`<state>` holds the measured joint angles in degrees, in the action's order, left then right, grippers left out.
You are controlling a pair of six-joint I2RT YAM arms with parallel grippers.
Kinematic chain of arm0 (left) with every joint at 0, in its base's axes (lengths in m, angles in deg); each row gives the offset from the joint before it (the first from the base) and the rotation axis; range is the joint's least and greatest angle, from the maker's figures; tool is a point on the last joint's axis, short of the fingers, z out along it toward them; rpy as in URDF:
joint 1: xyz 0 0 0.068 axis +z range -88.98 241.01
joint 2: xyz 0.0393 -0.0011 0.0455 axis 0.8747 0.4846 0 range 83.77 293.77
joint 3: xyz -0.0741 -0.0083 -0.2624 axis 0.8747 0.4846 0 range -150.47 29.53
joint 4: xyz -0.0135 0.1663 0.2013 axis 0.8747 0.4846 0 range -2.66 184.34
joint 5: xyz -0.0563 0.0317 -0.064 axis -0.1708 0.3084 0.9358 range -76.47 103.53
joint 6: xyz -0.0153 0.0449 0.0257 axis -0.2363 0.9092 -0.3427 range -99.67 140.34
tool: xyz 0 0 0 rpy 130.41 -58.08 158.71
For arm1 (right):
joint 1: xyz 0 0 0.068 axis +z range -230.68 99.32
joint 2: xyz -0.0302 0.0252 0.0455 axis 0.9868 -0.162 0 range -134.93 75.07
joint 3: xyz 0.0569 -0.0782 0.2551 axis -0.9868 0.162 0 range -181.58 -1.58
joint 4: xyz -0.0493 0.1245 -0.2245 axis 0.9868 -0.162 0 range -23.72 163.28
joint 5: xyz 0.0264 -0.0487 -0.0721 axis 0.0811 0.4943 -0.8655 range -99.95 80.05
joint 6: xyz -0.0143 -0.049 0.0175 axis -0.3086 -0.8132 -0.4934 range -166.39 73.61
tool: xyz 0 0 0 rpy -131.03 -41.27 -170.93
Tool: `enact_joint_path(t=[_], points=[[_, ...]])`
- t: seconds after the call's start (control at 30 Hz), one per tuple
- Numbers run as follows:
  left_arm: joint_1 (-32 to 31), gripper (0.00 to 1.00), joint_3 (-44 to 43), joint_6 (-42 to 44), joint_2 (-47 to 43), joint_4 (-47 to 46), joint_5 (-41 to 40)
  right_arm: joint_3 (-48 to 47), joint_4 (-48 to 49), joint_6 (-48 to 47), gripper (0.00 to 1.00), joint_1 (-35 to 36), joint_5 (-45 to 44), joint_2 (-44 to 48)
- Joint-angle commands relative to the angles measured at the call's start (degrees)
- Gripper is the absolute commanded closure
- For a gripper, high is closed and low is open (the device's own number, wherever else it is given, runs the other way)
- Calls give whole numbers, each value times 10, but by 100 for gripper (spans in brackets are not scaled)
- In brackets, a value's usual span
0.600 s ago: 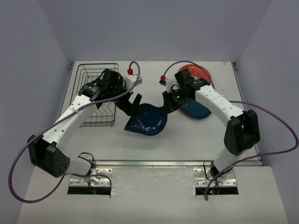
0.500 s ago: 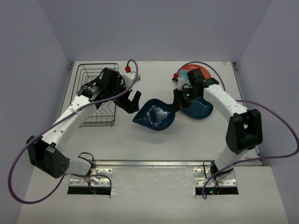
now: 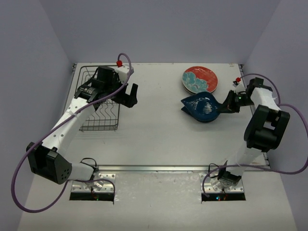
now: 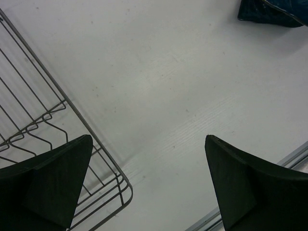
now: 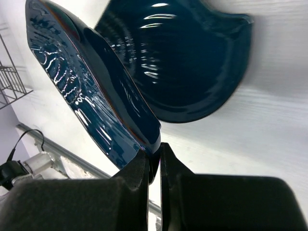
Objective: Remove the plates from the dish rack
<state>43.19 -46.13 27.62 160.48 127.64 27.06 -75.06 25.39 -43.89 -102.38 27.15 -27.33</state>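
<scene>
Right gripper (image 5: 154, 161) pinches one wavy dark blue plate (image 3: 199, 102) by its rim over one teal plate (image 5: 192, 62), beside stacked red plates (image 3: 199, 79); left gripper (image 4: 149, 144) gapes wide beside the single dish rack (image 3: 101, 118).

Soft, even light washes the white table (image 3: 159, 139), shadows faint. In the right wrist view, glare streaks the dark blue plate (image 5: 86, 91) at upper left; the teal plate (image 5: 192, 72) blurs at right.
</scene>
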Motion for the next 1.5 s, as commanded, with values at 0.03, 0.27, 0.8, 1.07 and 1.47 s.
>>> enact_joint_path(t=[0.03,0.27,0.8,1.07,1.47], points=[[0,0,14,-7,-16,-31,14,-83,-59,-69,100,-16,73,-47],[-1,0,23,-6,-16,-33,20,-154,-107,-125,100,-20,60,-112],[0,0,28,-6,-2,-35,24,-271,-220,-228,100,-22,69,-217],[0,0,29,-7,0,-33,25,-317,-248,-239,100,-22,70,-254],[0,0,28,-7,-1,-30,25,-365,-279,-253,94,-19,62,-303]])
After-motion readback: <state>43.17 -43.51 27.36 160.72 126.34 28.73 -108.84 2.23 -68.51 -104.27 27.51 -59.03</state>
